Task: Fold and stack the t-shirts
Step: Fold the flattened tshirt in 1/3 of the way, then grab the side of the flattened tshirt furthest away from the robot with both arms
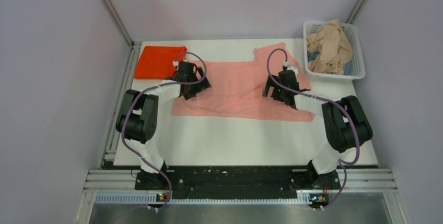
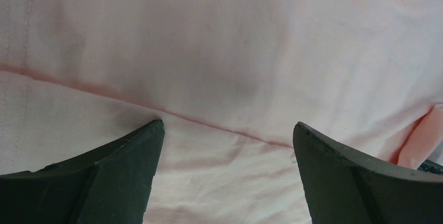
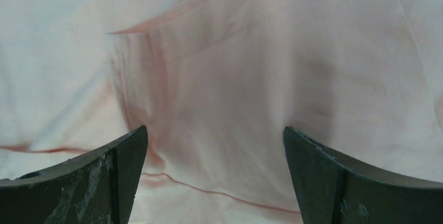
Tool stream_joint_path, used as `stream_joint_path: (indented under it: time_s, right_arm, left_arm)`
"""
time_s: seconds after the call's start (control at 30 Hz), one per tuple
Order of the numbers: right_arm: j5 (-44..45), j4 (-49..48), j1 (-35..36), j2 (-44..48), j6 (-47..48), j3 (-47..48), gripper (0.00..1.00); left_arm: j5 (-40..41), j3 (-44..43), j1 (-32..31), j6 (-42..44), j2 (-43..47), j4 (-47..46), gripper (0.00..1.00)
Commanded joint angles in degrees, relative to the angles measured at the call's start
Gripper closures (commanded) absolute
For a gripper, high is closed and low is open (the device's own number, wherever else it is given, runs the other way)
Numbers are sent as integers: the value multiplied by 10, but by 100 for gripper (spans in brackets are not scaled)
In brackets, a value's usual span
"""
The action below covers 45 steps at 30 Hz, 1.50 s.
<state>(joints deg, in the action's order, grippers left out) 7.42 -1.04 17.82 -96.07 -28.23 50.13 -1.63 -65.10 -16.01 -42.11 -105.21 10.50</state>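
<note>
Top external shows us the salmon-pink t-shirt [image 1: 237,88] spread on the worktop [image 1: 235,140]; left gripper [image 2: 227,124] and right gripper [image 3: 214,128] above it, jaws spread wide, holding nothing.

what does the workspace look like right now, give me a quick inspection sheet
surface: white table, near half bare
job's things: salmon-pink t-shirt spread flat mid-table; orange-red t-shirt folded at far left; beige t-shirt crumpled in the white basket
clutter: blue item under the beige one, too hidden to identify
grippers: left gripper and right gripper both open over the pink cloth
cables: purple cables loop along each arm, clear of the shirts
surroundings: plain walls, metal frame rails
</note>
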Motion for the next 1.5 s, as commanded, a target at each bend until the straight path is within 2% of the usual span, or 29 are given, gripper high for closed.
stream_joint_path:
  time_s: [0.0,0.13,0.4,0.5,0.6,0.73,0.8,0.97,1.13,1.23,1.37,1.47]
  right_arm:
    - [-9,-8,-1,41,-36,-66,1]
    - [-3,25,-1,111,-63,-138,2]
    - [-24,164,4,304,-122,-272,2]
    - [-6,239,22,370,-137,-287,2]
    - [16,299,53,434,-162,-287,2]
    - [20,335,73,489,-181,-292,2]
    - [24,336,73,497,-174,-285,2]
    - [93,327,74,505,-127,-204,1]
    - [92,241,74,521,-103,-177,1]
    - [78,182,74,518,-77,-184,1]
    - [105,173,73,495,-42,-167,1]
    - [123,166,73,479,-30,-165,1]
  left_arm:
    - [3,79,1,-21,32,-13,1]
    - [-15,175,-6,-40,87,-44,1]
    - [47,323,-70,-99,258,-4,1]
    - [80,378,-104,-134,324,20,1]
    - [77,418,-110,-158,379,39,1]
    - [70,452,-119,-172,451,47,1]
    - [86,440,-119,-162,477,63,1]
    - [146,346,-118,-117,486,91,1]
    - [223,243,-86,-66,416,101,1]
    - [200,186,-24,-31,352,82,1]
    - [129,134,63,5,265,43,1]
    - [126,102,92,20,209,35,1]
